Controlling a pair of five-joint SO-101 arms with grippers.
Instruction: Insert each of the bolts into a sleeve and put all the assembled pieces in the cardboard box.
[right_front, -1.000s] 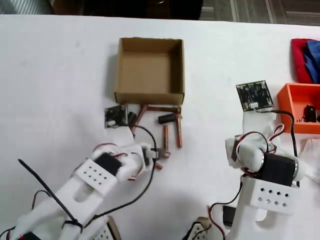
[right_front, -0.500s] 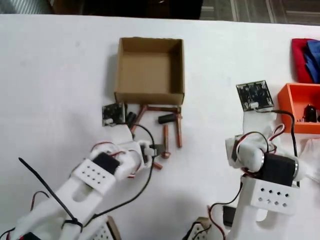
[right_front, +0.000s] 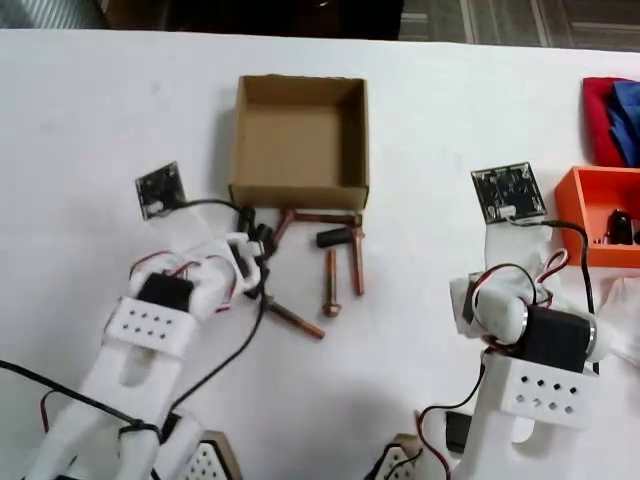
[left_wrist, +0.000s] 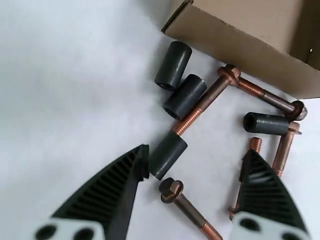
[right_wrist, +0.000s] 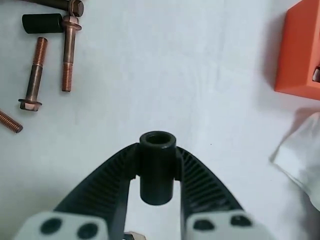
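A: What does everything sit on?
B: A plain white worktop (right_front: 80, 130), evenly lit, with soft shadows.
A: And past its far edge?
B: A dark strip (right_front: 250, 15), then grey floor (right_front: 500, 18) toward the right. A ribbed metal surface (right_front: 40, 12) shows at the left corner.

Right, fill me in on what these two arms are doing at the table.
The right gripper is shut on one black sleeve, held on end with its bore toward the wrist camera. The left gripper hangs open over the copper bolts and the other sleeves, which lie loose on the white table beside the cardboard box. The box holds nothing, so no assembled piece has been put away yet.
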